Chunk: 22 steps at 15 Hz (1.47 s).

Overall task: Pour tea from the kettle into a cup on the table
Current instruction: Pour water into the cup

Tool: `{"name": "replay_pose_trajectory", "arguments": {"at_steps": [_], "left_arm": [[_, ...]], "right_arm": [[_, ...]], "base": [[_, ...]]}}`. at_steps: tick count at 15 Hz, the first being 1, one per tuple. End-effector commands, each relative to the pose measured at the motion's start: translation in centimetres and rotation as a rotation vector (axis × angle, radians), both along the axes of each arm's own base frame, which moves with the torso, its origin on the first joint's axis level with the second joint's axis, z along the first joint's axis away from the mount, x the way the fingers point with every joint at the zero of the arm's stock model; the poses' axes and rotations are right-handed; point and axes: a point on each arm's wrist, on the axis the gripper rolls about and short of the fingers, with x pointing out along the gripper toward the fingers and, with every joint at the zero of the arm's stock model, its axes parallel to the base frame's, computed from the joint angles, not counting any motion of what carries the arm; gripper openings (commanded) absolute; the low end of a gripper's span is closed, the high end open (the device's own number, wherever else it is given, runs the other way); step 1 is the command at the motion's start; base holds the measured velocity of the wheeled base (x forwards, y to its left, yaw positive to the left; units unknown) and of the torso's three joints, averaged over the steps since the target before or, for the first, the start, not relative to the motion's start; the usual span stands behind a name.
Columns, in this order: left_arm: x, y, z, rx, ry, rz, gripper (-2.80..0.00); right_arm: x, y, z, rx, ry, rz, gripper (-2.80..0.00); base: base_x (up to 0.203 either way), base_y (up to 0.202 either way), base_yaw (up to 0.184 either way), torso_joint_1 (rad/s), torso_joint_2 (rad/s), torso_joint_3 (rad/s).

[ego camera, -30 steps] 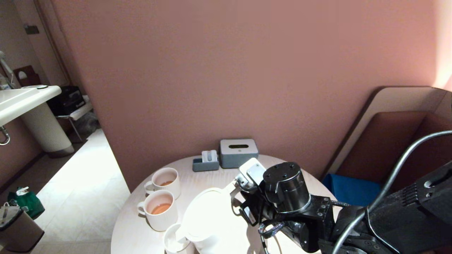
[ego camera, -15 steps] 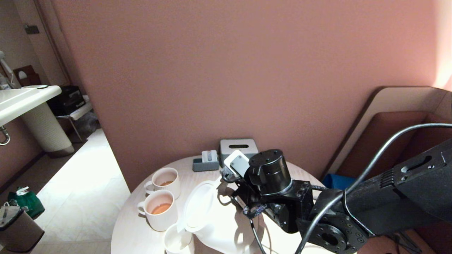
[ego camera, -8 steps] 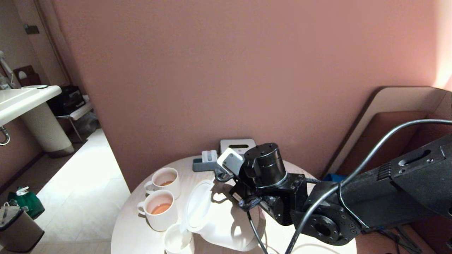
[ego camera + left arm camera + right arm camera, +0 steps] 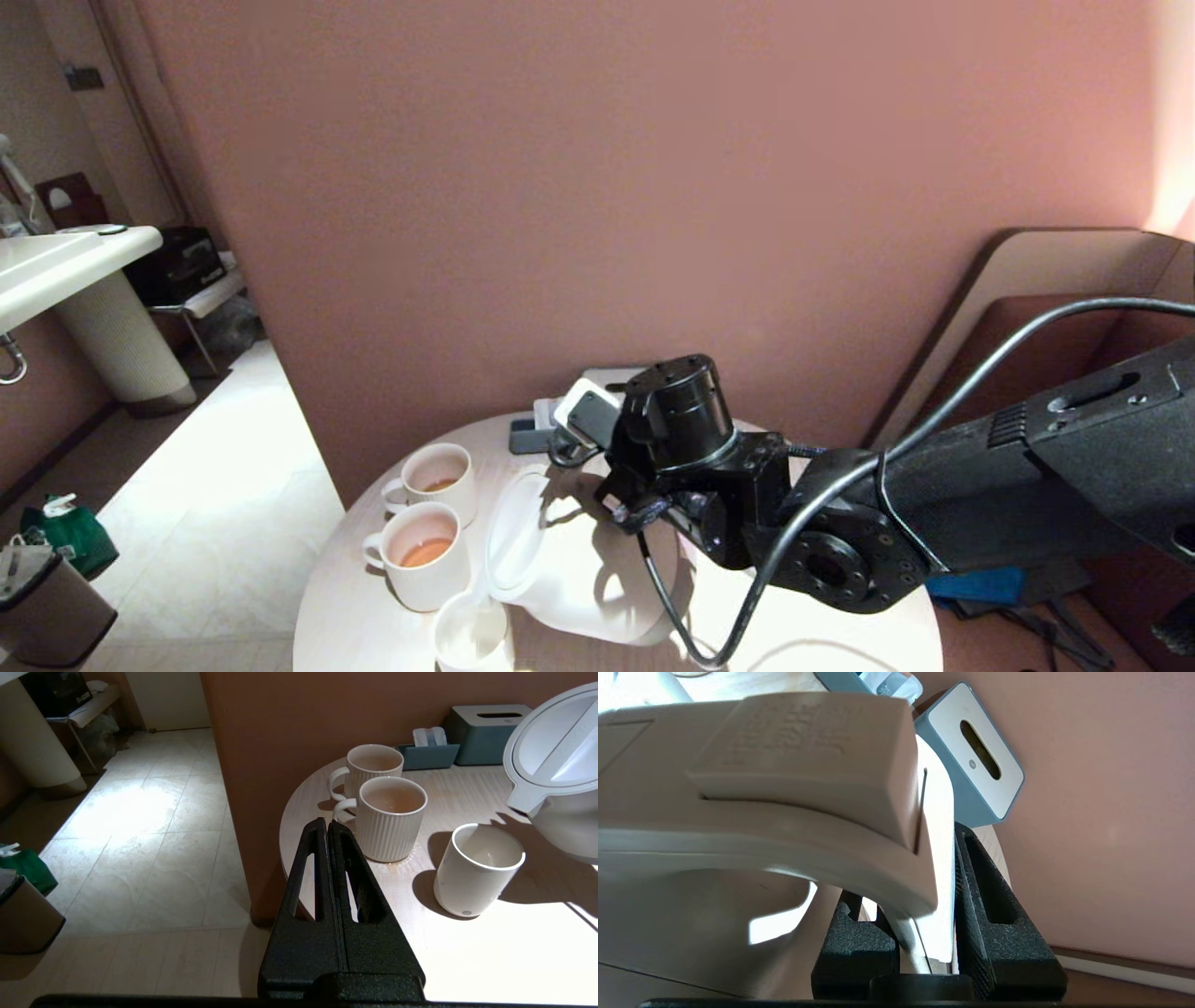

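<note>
The white kettle [image 4: 579, 583] hangs tilted over the round pale table [image 4: 345, 607], its lid [image 4: 512, 539] facing left and its spout just above the small white cup [image 4: 470, 637]. My right gripper [image 4: 920, 891] is shut on the kettle's handle [image 4: 808, 779]; in the head view the right arm [image 4: 681, 420] covers that grip. No stream of tea shows at the spout. The cup [image 4: 476, 872] stands beside the kettle [image 4: 556, 765]. My left gripper [image 4: 327, 826] is shut and empty, off the table's [image 4: 514, 952] left edge.
Two ribbed mugs [image 4: 420, 555] [image 4: 437, 481] holding reddish tea stand left of the kettle. A grey tissue box [image 4: 971, 760] and a small blue holder [image 4: 527, 431] sit at the table's back by the pink wall. A chair [image 4: 1027, 373] is at the right.
My right arm has swung up and leftward, tipping the kettle further toward the cup; its lid now faces more sideways. The left gripper and the mugs have stayed put.
</note>
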Motion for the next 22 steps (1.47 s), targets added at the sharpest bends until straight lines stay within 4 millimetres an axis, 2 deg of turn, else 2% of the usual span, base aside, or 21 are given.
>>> {"name": "replay_pose_trajectory", "arguments": {"at_steps": [1,13,22], "left_arm": [[0.0,0.0,0.0,0.0,0.001,0.001,-2.8],[0.0,0.0,0.0,0.0,0.001,0.001,-2.8],[0.0,0.0,0.0,0.0,0.001,0.001,-2.8]], "right_arm": [[0.3,0.4,0.7,-0.003,-0.008,0.001,-2.8],[1.3,1.3,2.3,-0.131,-0.083,0.031,-2.8],[0.5,2.6,1.5,-0.203,-0.096,0.058,-2.8]], "base": [[0.0,0.0,0.0,0.0,0.0,0.0],[0.0,0.0,0.0,0.0,0.0,0.0],[0.0,0.0,0.0,0.0,0.0,0.0]]}}
